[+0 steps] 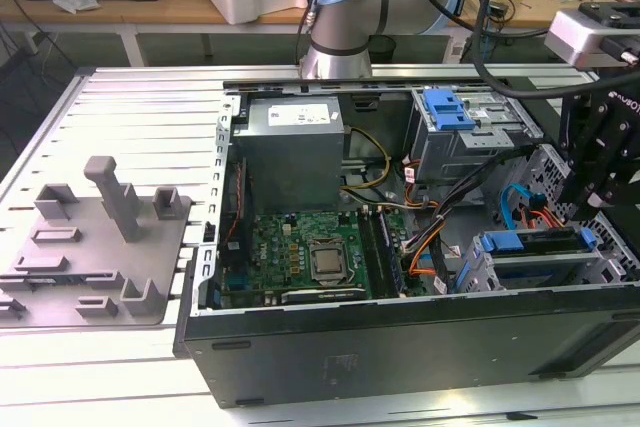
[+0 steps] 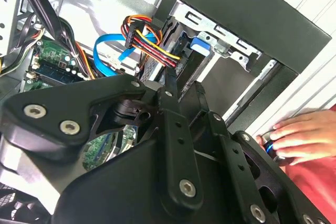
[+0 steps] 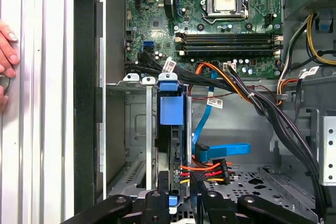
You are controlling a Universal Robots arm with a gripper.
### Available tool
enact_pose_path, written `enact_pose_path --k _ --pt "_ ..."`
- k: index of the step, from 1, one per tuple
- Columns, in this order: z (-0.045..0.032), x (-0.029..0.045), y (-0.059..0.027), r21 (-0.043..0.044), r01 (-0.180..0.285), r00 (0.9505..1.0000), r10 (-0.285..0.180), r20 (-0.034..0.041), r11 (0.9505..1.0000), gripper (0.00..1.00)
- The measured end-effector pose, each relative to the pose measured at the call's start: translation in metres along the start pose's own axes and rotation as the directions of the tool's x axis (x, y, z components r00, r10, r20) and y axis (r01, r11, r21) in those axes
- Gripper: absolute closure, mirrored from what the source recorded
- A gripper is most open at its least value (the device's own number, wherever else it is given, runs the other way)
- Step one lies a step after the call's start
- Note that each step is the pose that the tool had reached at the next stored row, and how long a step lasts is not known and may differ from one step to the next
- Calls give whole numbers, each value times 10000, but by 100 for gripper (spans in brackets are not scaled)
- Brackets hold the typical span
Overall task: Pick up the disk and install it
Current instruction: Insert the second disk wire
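1. my hand is down at the drive bay end of the open pc case, sitting right over the disk, at the exterior view's right.
2. the disk is standing on edge in the lower drive cage, its blue bracket facing up toward the motherboard in the first wrist view. looks seated in the slot, or near enough.
3. can't honestly tell if my fingers are open or pinched on the disk — the black linkages crowd the view in both wrist views and the tips are hidden.
4. cables are close by: the red/yellow/black power plug and a blue sata cable lie just beside the disk, with a black bundle running off across the case.
5. in the exterior view the second cage with its blue latch sits further back, next to the grey power supply.
6. a person's hand rests on the bench just outside the case wall — fingers also show in the first wrist view.
7. a grey fixture plate sits on the bench at the exterior view's left, right beside the case.
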State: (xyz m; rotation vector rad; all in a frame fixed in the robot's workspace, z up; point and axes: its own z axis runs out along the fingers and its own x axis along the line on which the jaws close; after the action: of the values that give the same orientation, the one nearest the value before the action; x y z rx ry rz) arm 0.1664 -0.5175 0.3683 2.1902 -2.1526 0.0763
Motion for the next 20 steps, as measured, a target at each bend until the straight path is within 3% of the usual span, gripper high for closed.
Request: enact_pose_path --k 2,7,12,20 --pt "-1 -9 0 0 0 10000 0 -1 10000 70" --pt "-13 -159 -2 1 -1 10000 1 -2 10000 70" --pt "-2 -168 111 18 -2 10000 2 -1 10000 70" --pt "22 -205 211 31 -4 10000 4 -4 10000 70"
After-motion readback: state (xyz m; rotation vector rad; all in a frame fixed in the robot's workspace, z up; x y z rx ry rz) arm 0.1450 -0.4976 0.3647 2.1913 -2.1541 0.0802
